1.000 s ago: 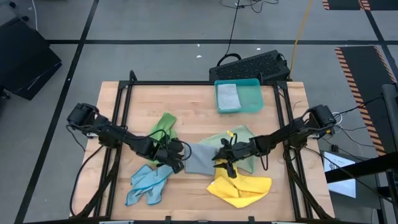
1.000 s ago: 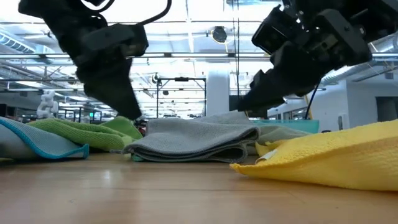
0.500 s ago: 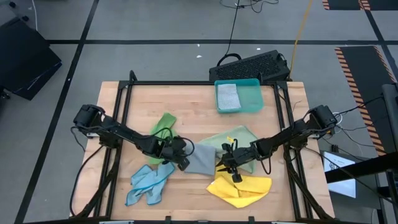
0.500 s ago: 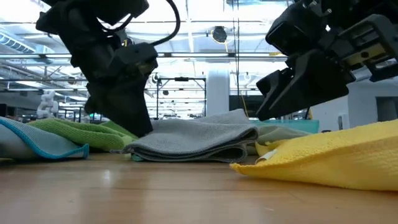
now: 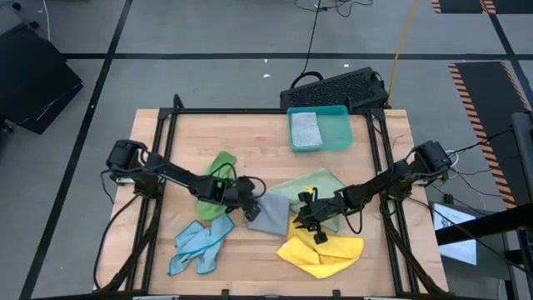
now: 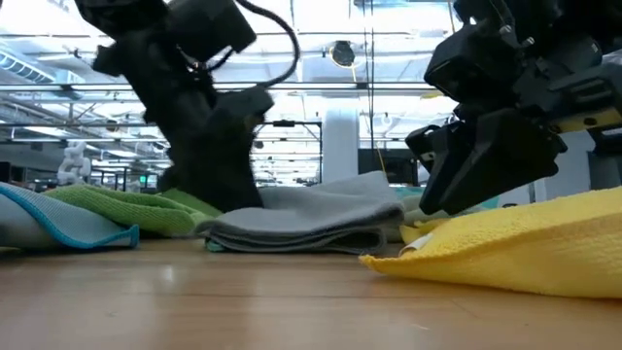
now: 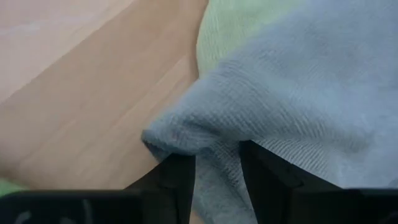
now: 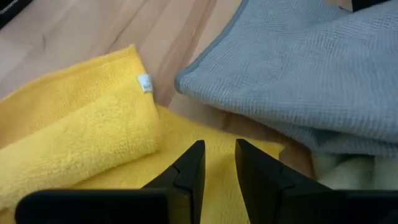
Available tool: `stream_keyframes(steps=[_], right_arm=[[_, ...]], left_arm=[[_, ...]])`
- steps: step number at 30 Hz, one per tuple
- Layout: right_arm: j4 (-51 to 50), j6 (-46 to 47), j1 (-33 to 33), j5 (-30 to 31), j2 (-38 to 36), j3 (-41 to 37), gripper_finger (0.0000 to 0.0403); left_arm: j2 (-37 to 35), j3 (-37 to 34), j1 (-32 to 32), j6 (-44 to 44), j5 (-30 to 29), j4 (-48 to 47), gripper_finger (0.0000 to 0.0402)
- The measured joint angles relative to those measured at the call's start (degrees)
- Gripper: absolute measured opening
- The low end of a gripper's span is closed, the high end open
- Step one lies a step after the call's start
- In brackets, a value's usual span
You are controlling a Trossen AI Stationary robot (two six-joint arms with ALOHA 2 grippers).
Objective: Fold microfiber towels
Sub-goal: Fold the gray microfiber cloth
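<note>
A grey towel (image 5: 268,212) lies at the table's middle, partly on a pale green towel (image 5: 315,185). My left gripper (image 5: 250,206) is part open at the grey towel's left edge. My right gripper (image 8: 219,146) hovers at the grey towel's near right corner (image 8: 186,84), over a yellow towel (image 5: 323,250). Its fingers stand a narrow gap apart with nothing between them. Whether they touch the yellow towel I cannot tell. A bright green towel (image 5: 218,169) and a light blue towel (image 5: 200,244) lie on the left. My left gripper has the grey towel's left edge (image 7: 217,152) between its two parted fingers, where the cloth is bunched into a rounded fold (image 7: 165,134). The fingers slant down from the table's left. The rest of the towel lies slack on the table and on the pale green towel.
A teal tray (image 5: 337,133) with a folded grey cloth (image 5: 305,129) stands at the far edge, and a black keyboard (image 5: 337,87) lies beyond it. A black frame (image 5: 166,133) runs round the table. Bare wood shows at the far left and along the near edge.
My left gripper has gone toward the table's right and sunk a little, pushing the grey towel's left edge inward so that it bunches; the towel's right part has stayed put. My right gripper has rolled its wrist and dipped slightly toward the yellow towel.
</note>
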Motion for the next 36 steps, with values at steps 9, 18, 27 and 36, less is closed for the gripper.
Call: stream_keyframes(steps=[9, 18, 27, 36], right_arm=[[2.8, -0.8, 0.0, -0.1, 0.0, -2.5, 0.0079], [9.8, 2.1, 0.0, -0.2, 0.0, -7.2, 0.0079], [13.2, 2.2, 0.0, -1.7, 0.0, -7.5, 0.0079], [14.1, 2.2, 0.0, -1.7, 0.0, -7.4, 0.0079]], left_arm=[[1.2, -0.1, 1.7, 5.5, 0.9, 1.9, 0.0082], [-7.5, -0.1, 2.3, 9.7, -1.2, -0.9, 0.0004], [-8.3, -0.1, 5.5, 8.9, -0.2, -7.5, 0.0011], [-9.6, -0.1, 4.4, 9.4, 4.4, -7.5, 0.0095]])
